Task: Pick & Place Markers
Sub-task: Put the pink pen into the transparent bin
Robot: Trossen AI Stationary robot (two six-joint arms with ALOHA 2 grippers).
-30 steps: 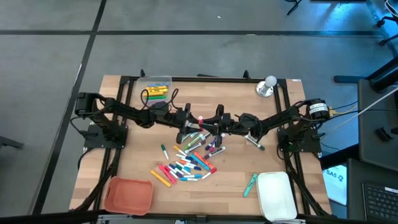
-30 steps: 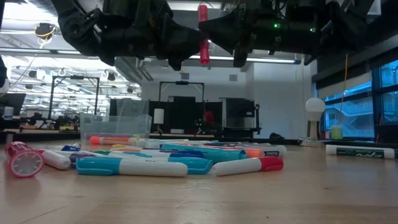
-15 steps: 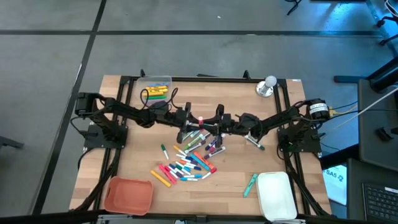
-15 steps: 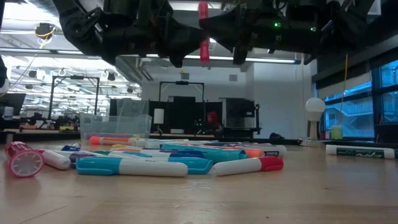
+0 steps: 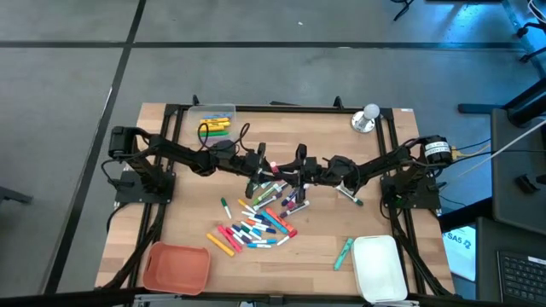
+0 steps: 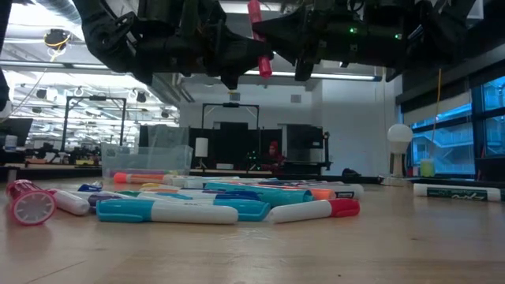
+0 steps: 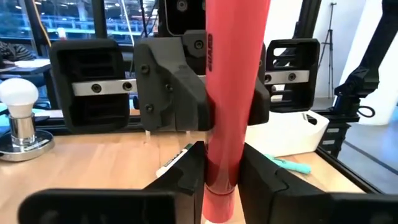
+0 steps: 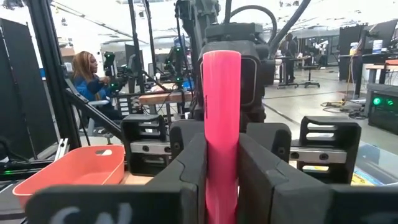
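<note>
both grippers are clamped on one pink marker [image 7: 233, 93] held up over the middle of the table: the left gripper [image 7: 221, 177] pinches one end, the right gripper [image 8: 221, 186] the other, jaws nearly closed on the barrel. probably a handover, so the left can carry it on. the remaining markers [image 5: 260, 217] lie heaped on the table [image 5: 171, 213] below.

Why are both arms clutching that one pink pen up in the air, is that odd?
Yes, a little: the left end effector and right end effector both grip one pink marker above the marker pile.
</note>
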